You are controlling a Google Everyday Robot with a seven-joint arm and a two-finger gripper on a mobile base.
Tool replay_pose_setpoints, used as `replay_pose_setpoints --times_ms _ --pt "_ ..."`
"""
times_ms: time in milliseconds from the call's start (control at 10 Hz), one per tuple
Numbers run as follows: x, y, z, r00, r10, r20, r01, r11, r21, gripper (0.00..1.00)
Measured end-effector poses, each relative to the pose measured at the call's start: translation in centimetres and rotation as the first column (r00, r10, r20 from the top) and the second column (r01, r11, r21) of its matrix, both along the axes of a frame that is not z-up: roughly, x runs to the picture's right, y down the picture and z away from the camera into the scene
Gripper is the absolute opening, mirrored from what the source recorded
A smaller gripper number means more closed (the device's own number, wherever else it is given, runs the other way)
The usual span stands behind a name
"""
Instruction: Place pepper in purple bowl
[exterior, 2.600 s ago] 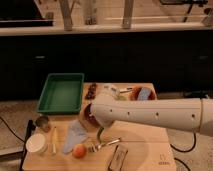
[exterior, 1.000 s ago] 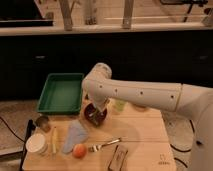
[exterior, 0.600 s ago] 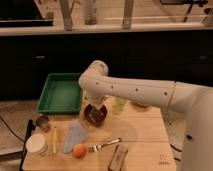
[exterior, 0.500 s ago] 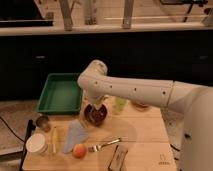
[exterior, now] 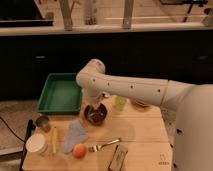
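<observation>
1. One white, smooth-shelled robot arm [exterior: 135, 90] reaches in from the right. It bends at a rounded joint and drops to one gripper [exterior: 95, 104].
2. The gripper hangs right over the one purple bowl [exterior: 95, 115], well above its rim. I cannot tell whether the jaws are released or clenched.
3. The purple bowl is small, round and dark, with a reddish edge. It stands on the wooden desk [exterior: 142, 132], just off the near right corner of the tray.
4. The pepper cannot be made out. Whether it sits in the bowl's dark hollow or under the gripper, I cannot tell.
5. One green rectangular tray [exterior: 56, 106] with raised walls, plastic by the look of it, lies at the back left.
6. One pale green cup [exterior: 120, 102] stands just right of the bowl. One brownish-orange dish [exterior: 140, 104] is beyond it, partly hidden under the arm.
7. Along the left edge are one small metal tin [exterior: 43, 122] and one white round tub [exterior: 36, 143].
8. Near the front are:
   - one thin yellow stick [exterior: 54, 140];
   - one pale blue, soft-looking cloth [exterior: 75, 134];
   - one round orange-red fruit [exterior: 79, 150], touching the cloth's lower edge;
   - one metal fork [exterior: 105, 145], just right of the fruit;
   - one dark flat oblong [exterior: 118, 157].
</observation>
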State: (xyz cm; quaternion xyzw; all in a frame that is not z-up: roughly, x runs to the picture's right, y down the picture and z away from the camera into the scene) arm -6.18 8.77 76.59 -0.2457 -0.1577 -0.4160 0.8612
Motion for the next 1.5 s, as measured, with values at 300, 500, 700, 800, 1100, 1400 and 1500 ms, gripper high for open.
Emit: replay_pose_setpoints --times_ms 300,500,700,800,1100,1400,1500 --pt "-0.29 0.29 0.11 1.0 -0.007 0.003 0.007 0.9999 -0.014 0.64" --pt "-0.35 0.43 0.17 1.0 -0.009 0.004 0.009 0.9997 -0.021 0.8" --pt "-0.32 0.48 0.16 1.0 -0.011 0.004 0.011 0.9996 -0.024 0.8" --pt "-0.24 0.5 0.14 1.0 -0.011 0.005 0.011 0.9996 -0.026 0.8" --pt "0.03 0.58 0.08 1.0 -0.013 0.009 0.013 0.9995 -0.03 0.8" --pt "0.45 0.67 0.0 1.0 -0.012 0.01 0.012 0.9994 -0.033 0.8" --pt "0.55 0.68 0.01 1.0 -0.01 0.012 0.01 0.9993 -0.035 0.8"
